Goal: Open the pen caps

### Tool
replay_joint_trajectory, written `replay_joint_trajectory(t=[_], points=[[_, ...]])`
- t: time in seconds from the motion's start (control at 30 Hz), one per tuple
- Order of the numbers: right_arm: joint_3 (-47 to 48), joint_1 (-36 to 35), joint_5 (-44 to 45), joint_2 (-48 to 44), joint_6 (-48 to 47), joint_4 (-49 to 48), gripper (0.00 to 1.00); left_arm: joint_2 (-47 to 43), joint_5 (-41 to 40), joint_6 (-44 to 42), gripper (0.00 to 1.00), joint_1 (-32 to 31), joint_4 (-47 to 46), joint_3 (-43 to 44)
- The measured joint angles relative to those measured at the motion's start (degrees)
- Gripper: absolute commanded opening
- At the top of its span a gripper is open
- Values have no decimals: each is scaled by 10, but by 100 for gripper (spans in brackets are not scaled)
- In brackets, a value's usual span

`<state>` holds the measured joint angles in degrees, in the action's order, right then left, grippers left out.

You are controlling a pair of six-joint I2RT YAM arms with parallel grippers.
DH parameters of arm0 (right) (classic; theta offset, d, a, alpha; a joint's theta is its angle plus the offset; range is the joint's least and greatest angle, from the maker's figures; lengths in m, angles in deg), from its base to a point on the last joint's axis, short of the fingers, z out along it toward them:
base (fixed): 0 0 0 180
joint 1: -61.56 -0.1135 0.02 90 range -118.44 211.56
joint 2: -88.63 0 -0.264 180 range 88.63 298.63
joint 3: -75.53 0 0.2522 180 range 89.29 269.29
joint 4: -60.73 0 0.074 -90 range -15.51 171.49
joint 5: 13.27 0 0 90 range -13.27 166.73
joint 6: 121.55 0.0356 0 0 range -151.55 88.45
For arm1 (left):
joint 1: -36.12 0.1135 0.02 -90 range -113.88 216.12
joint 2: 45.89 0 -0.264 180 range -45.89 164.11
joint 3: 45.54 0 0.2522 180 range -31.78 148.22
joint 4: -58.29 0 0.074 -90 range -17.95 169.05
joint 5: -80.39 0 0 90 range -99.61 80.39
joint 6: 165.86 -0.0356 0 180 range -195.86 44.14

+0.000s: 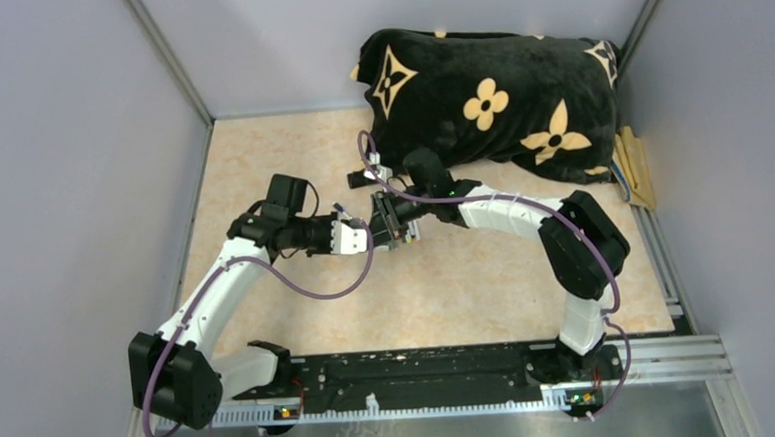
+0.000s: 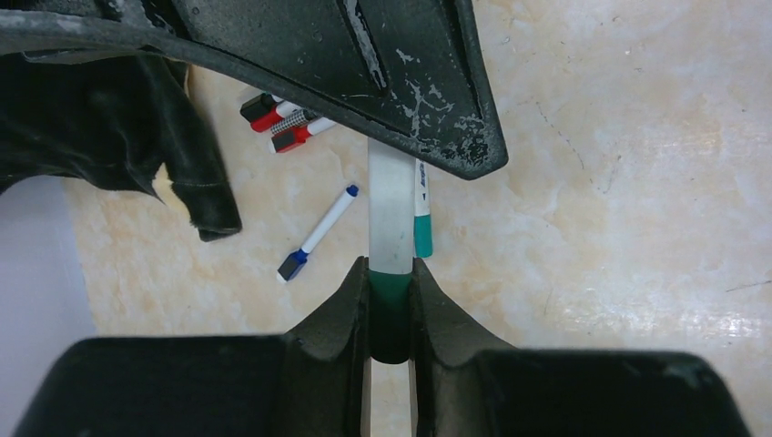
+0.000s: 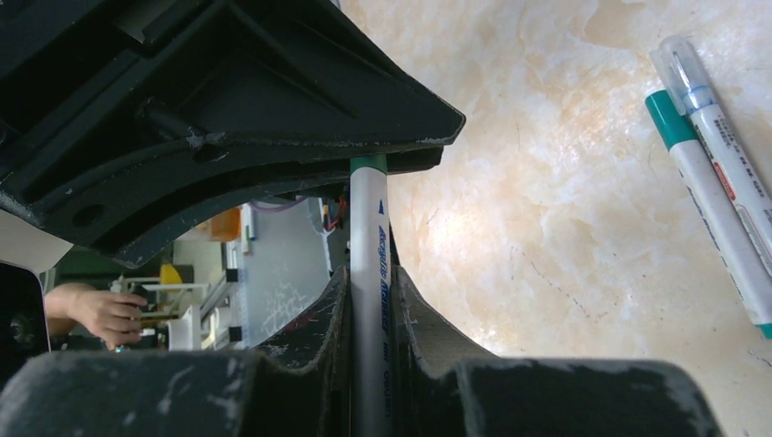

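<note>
From above: left gripper (image 1: 357, 238) and right gripper (image 1: 392, 224) tip to tip over the table (image 1: 448, 295), near the pillow (image 1: 487, 98). Over to left wrist: clamped narrow on the green cap (image 2: 391, 314), with white barrel (image 2: 391, 209) reaching into the opposite jaws; loose pens (image 2: 319, 234) lying beyond. Now right wrist: pinched tight round that barrel (image 3: 368, 237), cap end just ahead; two more pens off right.

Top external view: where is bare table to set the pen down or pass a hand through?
Crowded: the near-left edge of the pillow, where the left gripper and right gripper share the held pen above loose pens. Free: the table from there down to the base rail, and the far-left corner beside the pillow.
</note>
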<state>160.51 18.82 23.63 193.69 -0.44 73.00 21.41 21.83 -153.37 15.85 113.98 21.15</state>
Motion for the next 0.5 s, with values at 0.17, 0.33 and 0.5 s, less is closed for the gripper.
replay_joint_trajectory(t=[0.17, 0.33, 0.5], points=[[0, -3, 38, -20, -22, 35, 0, 0, -21, -10, 0, -7, -11, 0], [-34, -6, 97, -67, -41, 43, 0, 0, -30, -16, 0, -24, -38, -2], [-88, -10, 154, -122, -50, 23, 0, 6, -26, -18, 0, -39, -62, -2]])
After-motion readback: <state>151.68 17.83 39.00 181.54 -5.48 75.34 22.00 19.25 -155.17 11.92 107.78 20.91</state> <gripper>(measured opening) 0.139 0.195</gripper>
